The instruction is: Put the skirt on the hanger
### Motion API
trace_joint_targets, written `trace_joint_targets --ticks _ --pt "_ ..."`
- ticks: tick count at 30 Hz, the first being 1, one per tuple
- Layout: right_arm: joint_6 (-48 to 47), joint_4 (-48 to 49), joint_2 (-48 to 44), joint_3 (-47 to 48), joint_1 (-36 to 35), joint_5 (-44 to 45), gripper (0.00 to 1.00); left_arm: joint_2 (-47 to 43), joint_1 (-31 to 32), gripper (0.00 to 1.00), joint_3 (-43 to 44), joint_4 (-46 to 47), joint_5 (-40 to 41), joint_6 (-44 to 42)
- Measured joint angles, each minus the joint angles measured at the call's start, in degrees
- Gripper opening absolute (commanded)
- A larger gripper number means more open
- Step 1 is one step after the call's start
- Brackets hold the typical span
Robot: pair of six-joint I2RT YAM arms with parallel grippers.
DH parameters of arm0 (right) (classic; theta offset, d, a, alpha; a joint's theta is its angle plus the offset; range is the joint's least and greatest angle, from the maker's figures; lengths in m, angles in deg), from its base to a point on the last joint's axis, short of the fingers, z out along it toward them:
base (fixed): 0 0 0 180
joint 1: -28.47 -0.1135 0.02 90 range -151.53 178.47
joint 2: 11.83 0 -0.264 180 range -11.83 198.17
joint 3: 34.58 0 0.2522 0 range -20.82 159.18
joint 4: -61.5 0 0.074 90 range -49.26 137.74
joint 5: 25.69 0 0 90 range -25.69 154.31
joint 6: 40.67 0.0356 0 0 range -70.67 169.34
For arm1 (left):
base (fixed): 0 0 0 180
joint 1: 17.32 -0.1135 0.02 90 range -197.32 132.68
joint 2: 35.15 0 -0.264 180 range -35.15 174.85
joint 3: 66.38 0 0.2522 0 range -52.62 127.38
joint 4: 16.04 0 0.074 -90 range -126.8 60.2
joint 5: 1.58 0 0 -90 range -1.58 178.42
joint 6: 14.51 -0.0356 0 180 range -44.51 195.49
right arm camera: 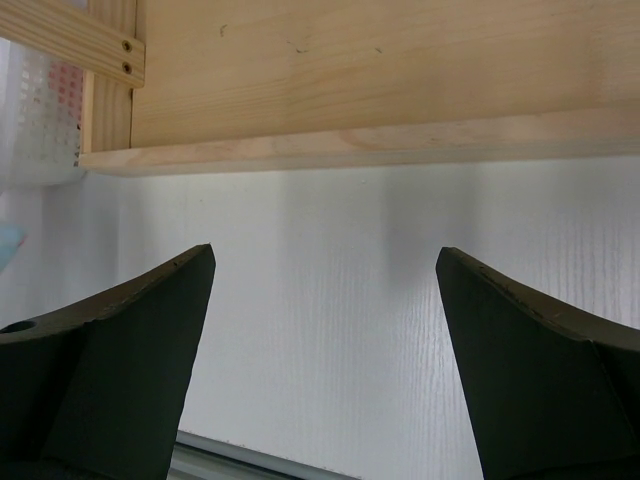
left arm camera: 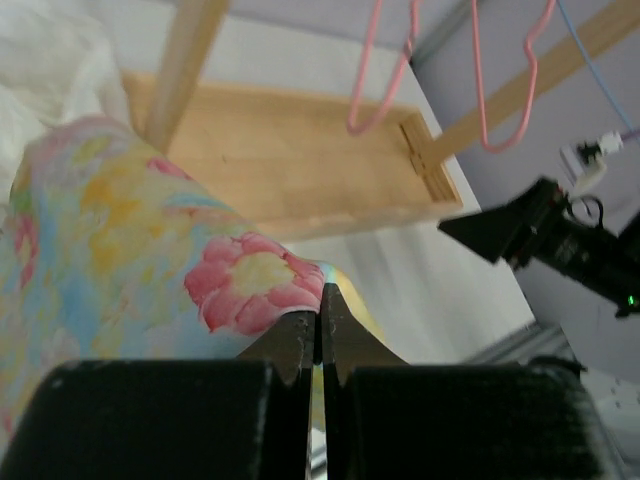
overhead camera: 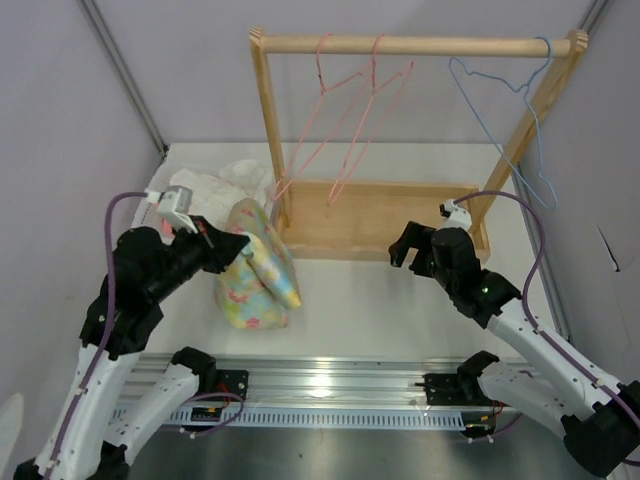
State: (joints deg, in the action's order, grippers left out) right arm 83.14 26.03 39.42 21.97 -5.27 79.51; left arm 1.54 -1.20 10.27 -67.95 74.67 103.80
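Note:
The skirt, a pastel patchwork cloth with pink flowers, hangs bunched from my left gripper, which is shut on its upper edge and holds it lifted at the left of the rack. In the left wrist view the skirt fills the left side and its edge is pinched at my left gripper. The light-blue hanger hangs on the right end of the wooden rail. My right gripper is open and empty, low over the table in front of the rack base; its open fingers frame bare table in the right wrist view.
A wooden rack with a flat base stands at the back. Two pink wire hangers hang on its rail. A plain white cloth lies at the back left. A metal rail runs along the near edge.

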Motion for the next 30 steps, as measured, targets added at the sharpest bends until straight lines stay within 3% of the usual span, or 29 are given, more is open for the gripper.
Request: trace_joint_targets --ticks 6,11,13,16,20,22,26,29,30 --pt "0.00 -0.98 -0.22 0.07 0.00 0.44 0.99 4.17 22.97 0.00 -4.09 4.28 9.27 2.47" --pt "0.02 -1.97 -0.28 0.96 0.11 1.11 0.99 11.82 34.88 0.03 -4.09 9.38 15.76 3.26" --pt "0.02 -2.14 -0.35 0.98 0.17 1.42 0.99 14.38 35.87 0.15 -4.33 10.67 16.70 3.28" --pt "0.02 -2.54 -0.31 0.98 0.31 1.49 1.00 16.90 36.02 0.23 -5.97 13.07 18.32 3.67" --pt "0.07 -2.64 0.24 0.98 0.55 1.44 1.00 20.26 35.78 0.15 -8.33 14.25 21.09 3.67" --pt "0.11 -2.64 0.76 0.90 0.59 1.40 0.99 21.33 34.91 0.18 -9.53 15.06 21.31 3.67" --pt "0.48 -2.43 1.29 -0.28 0.61 0.83 1.00 24.35 31.80 0.52 -10.64 15.80 21.20 3.61" --pt "0.72 -2.47 2.14 -0.79 0.61 0.46 0.99 25.70 30.88 0.69 -11.23 16.24 21.16 3.52" --pt "0.85 -2.49 2.47 -0.79 0.61 0.35 0.99 25.46 30.88 0.70 -11.52 16.17 21.14 3.50"
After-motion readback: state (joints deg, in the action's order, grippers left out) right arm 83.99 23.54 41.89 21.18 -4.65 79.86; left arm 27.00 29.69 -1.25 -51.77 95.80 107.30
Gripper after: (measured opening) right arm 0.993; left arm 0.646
